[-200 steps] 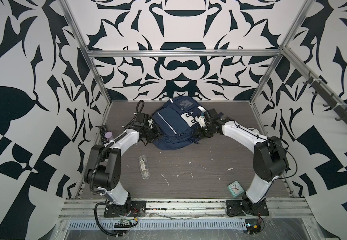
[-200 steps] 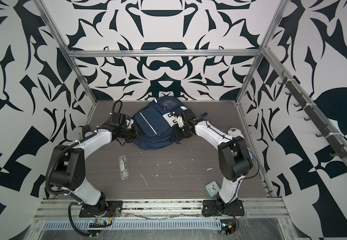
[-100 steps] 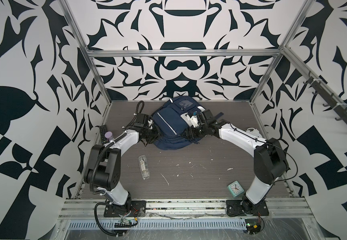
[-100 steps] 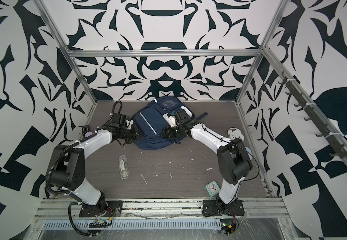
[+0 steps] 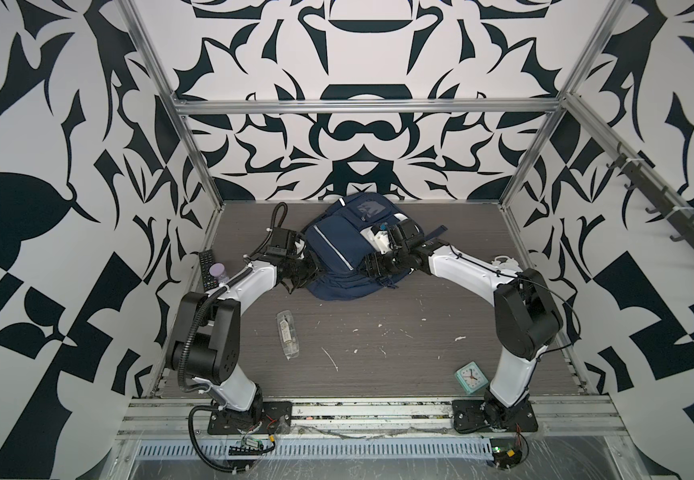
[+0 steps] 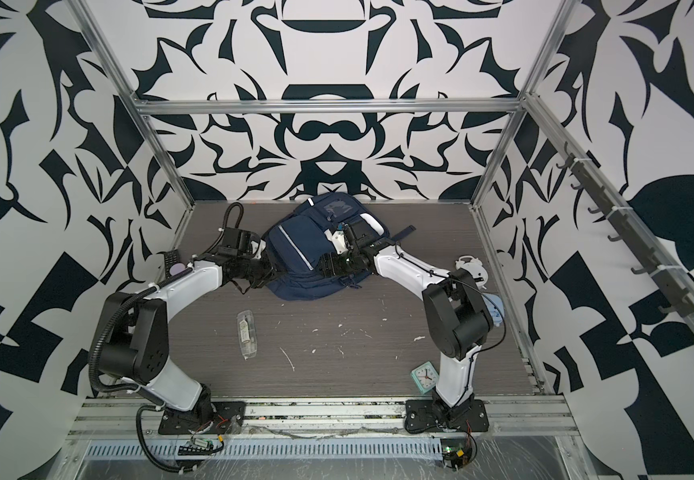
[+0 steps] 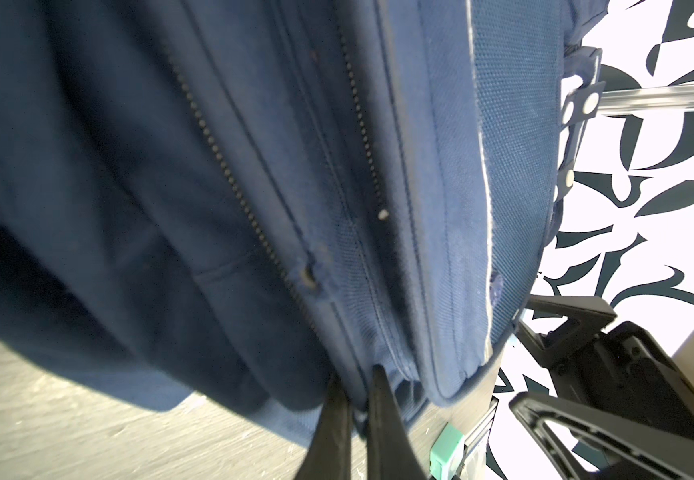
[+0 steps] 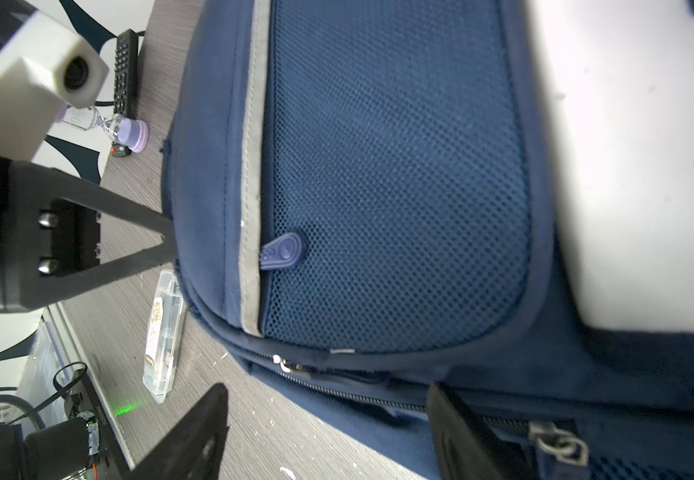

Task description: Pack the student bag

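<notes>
Right gripper wider over student bag

The student bag fills the back middle of the table, between my arms. My left gripper is pinched on its edge. My right gripper is spread wide at its zipper side. In front lies open floor, with a clear case left of centre and a clock by my right base. A remote and a bottle crowd the left wall.

Right wrist | I see right gripper jaws spread; student bag zip edge between them | clear case lying on desk
</notes>
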Available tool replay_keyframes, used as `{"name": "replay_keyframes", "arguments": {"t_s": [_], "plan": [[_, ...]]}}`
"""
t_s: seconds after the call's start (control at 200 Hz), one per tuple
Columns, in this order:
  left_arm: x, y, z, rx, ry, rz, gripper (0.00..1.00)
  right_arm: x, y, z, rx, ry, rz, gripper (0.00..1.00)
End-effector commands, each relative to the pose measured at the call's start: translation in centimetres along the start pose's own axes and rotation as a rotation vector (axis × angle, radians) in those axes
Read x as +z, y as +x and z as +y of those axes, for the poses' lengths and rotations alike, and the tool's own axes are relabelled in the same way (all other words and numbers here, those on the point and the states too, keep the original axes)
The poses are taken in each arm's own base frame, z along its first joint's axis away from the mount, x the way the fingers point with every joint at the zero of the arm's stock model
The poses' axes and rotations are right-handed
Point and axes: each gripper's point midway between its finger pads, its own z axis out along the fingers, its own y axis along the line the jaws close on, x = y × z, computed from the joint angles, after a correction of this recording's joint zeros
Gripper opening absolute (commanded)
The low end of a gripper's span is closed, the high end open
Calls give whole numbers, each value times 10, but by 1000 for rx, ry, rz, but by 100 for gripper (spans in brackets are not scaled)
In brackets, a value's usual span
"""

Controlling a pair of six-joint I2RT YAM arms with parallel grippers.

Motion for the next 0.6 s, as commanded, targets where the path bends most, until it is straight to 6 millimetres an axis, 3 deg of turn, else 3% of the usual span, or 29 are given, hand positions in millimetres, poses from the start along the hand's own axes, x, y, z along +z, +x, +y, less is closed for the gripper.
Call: {"name": "replay_keyframes", "arguments": {"t_s": [0.0, 0.26, 0.42, 0.595], "plan": [[-9, 3, -1, -4, 1, -5, 0, -7, -24, 16, -32, -24, -70, 78], [-9, 2, -4, -1, 7, -7, 0, 7, -25, 26, -36, -66, -38, 78], [-10, -1, -6, 0, 11, -11, 0, 12, -9, 35, -67, -61, 23, 77], [-8, -4, -8, 2, 15, -12, 0, 3, 9, 49, -98, -74, 52, 72]]}}
